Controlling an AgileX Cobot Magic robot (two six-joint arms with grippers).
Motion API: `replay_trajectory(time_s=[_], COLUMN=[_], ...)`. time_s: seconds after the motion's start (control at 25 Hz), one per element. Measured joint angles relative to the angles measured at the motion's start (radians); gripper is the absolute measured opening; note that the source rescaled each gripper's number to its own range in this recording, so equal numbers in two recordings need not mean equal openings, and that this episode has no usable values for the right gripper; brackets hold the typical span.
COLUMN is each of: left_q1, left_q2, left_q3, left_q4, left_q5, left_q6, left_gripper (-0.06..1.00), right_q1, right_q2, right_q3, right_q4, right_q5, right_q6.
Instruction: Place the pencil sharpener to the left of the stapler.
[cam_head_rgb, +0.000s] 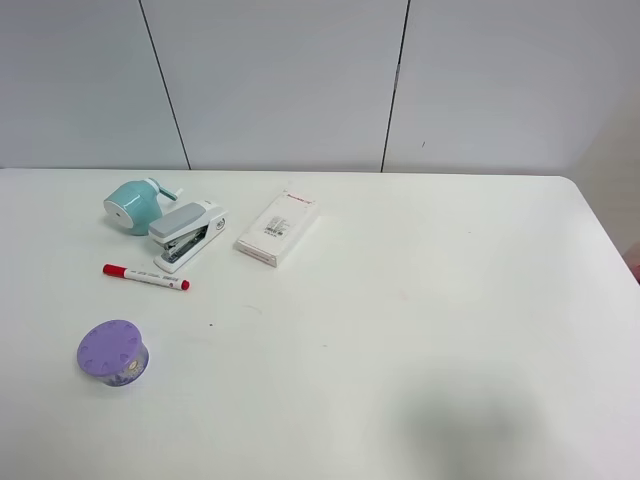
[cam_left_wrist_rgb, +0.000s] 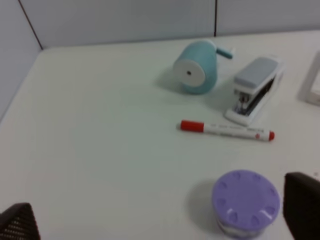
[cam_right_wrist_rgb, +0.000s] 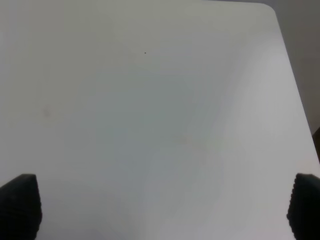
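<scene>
The teal pencil sharpener (cam_head_rgb: 135, 206) (cam_left_wrist_rgb: 197, 67) lies on the white table at the far left, its flat white-rimmed face turned toward the front left and its crank at the back. Right beside it, on its right, rests the small white stapler (cam_head_rgb: 187, 234) (cam_left_wrist_rgb: 255, 89) with its grey top arm. Neither arm shows in the high view. My left gripper (cam_left_wrist_rgb: 160, 225) hovers well short of both things, wide open and holding nothing. Over bare table my right gripper (cam_right_wrist_rgb: 162, 207) is also wide open and holds nothing.
A red-capped white marker (cam_head_rgb: 146, 277) (cam_left_wrist_rgb: 227, 130) lies in front of the stapler. A round purple container (cam_head_rgb: 114, 352) (cam_left_wrist_rgb: 245, 202) stands nearer the front left. A flat white box (cam_head_rgb: 277, 228) sits right of the stapler. The table's right edge (cam_right_wrist_rgb: 295, 95) curves away.
</scene>
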Motion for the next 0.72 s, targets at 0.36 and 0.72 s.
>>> replay_trajectory(time_s=[0.36, 0.72], left_q1=[0.000, 0.000], left_q2=[0.001, 0.001], left_q3=[0.012, 0.012], left_q4=[-0.004, -0.004], left_q5=[0.009, 0.009], left_q6=[-0.001, -0.001], left_gripper=[0.99, 0.99], right_q1=[0.000, 0.000], right_q2=[0.000, 0.000], right_q3=[0.000, 0.000], right_q4=[0.000, 0.000], right_q5=[0.000, 0.000], right_q6=[0.000, 0.000])
